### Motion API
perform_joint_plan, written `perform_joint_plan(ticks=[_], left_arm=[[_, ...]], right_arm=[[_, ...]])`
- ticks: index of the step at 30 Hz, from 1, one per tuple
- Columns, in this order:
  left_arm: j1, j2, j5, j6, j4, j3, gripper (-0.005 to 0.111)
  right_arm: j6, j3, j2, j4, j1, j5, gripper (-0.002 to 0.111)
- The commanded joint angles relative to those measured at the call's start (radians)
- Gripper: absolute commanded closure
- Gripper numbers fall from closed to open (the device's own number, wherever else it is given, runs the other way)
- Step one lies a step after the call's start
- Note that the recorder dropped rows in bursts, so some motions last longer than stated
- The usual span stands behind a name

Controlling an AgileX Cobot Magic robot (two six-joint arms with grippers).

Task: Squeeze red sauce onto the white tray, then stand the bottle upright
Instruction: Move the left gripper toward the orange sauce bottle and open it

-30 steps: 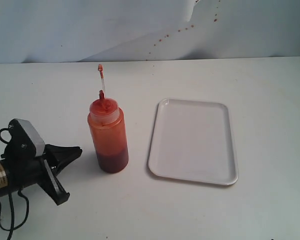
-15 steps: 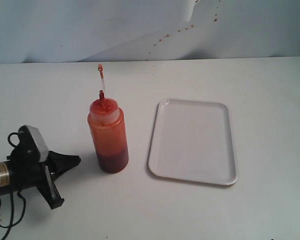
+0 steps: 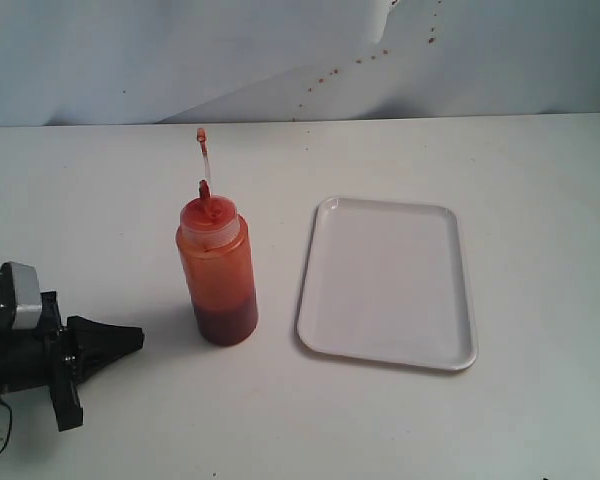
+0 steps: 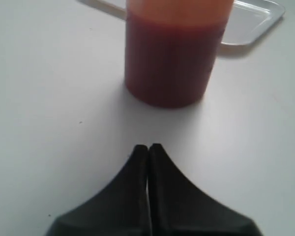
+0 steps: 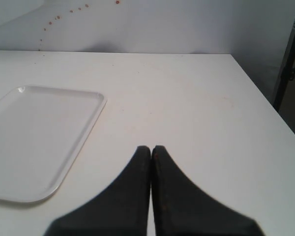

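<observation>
Black left pincer tapers to a point (grey-white box behind it).

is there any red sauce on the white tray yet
No, the white tray shows a bare, clean surface in the exterior view, and the bottle stands upright beside it.

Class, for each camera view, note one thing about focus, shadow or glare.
Exterior view: sharp overall; the bottle casts a soft shadow toward the left pincer, and the white tray glints at one corner. Left wrist view: the bottle looks slightly soft, with a dim shadow in front of it. Right wrist view: the right pincer is blurred, the white tray sharper.
</observation>
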Motion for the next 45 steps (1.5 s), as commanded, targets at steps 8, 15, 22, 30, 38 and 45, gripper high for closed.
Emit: perform_joint_plan(ticks=[8,15,22,30,38,45], left_arm=[[-0.024,0.006,-0.02,-0.011,0.025,-0.01,0.107],[-0.024,0.006,-0.02,-0.011,0.005,-0.01,0.097],[-0.058,0.006,-0.02,-0.19,-0.128,-0.01,0.016],[-0.128,0.006,-0.02,-0.239,-0.185,-0.01,0.002],[-0.128,0.006,-0.02,-0.217,-0.193,-0.01,0.002],[-0.128,0.006,-0.02,-0.131,-0.203,-0.01,0.002]], right_arm=[[0.002,0.003,-0.006,0.0,-0.005,-0.01,0.108],[0.002,0.003,-0.006,0.003,-0.005,-0.01,0.108],[0.002,0.003,-0.006,0.003,-0.005,-0.01,0.108],[0.002,0.003,-0.006,0.003,-0.005,-0.01,0.108],[0.002,0.003,-0.006,0.003,-0.005,-0.01,0.108],[0.002,0.003,-0.006,0.003,-0.005,-0.01,0.108]])
